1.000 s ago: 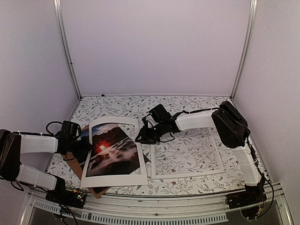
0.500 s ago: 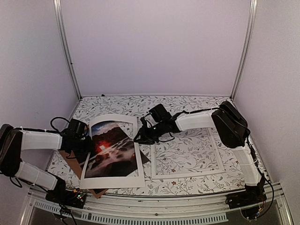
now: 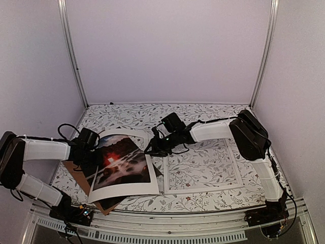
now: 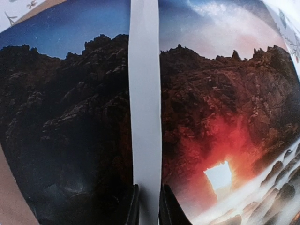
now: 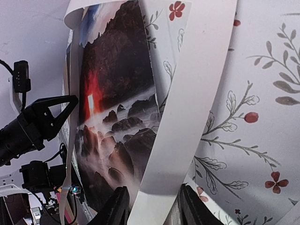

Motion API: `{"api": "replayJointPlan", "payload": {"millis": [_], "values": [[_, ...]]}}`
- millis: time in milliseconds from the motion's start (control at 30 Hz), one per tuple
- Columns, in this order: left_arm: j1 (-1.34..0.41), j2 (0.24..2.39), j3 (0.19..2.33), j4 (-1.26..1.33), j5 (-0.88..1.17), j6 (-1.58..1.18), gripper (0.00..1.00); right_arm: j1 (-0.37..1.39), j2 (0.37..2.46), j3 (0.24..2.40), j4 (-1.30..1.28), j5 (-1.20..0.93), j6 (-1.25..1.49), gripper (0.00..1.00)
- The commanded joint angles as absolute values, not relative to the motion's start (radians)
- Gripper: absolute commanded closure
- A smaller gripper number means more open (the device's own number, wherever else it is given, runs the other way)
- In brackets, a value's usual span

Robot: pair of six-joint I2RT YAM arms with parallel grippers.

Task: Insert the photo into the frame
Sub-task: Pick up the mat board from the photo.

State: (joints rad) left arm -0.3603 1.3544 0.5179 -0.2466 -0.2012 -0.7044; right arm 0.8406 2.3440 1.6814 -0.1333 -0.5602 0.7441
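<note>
One photo point(image 3: 122, 161), one frame point(image 3: 203, 188) (one mat point(image 3: 124, 190)).

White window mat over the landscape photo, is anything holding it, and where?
Both hold the flat white window mat: left gripper pinches its left border strip, right gripper the opposite border.

Your table point(image 3: 203, 114) wears a leafy floral cover. On its right half the frame point(image 3: 203, 189) lies flat. At the near left corner you'll find the brown backing board point(image 3: 76, 173).
</note>
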Motion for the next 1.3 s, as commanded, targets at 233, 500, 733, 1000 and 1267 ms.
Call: {"api": "replayJointPlan", "payload": {"millis": [233, 500, 733, 1000, 1267], "values": [[-0.379, 1.344, 0.545, -0.334, -0.211, -0.695, 0.91, 0.817, 2.276, 1.676, -0.181, -0.542, 0.695, 0.49], [-0.379, 1.315, 0.59, -0.364, -0.198, -0.681, 0.93, 0.8, 2.237, 1.677, -0.251, -0.477, 0.643, 0.36], [-0.379, 1.301, 0.634, -0.383, -0.182, -0.675, 0.96, 0.791, 2.2, 1.673, -0.299, -0.431, 0.604, 0.32], [-0.379, 1.279, 0.685, -0.423, -0.173, -0.666, 0.97, 0.756, 2.14, 1.642, -0.339, -0.383, 0.572, 0.27], [-0.392, 1.315, 0.741, -0.433, -0.178, -0.652, 0.96, 0.675, 2.012, 1.556, -0.361, -0.352, 0.54, 0.23]]}}
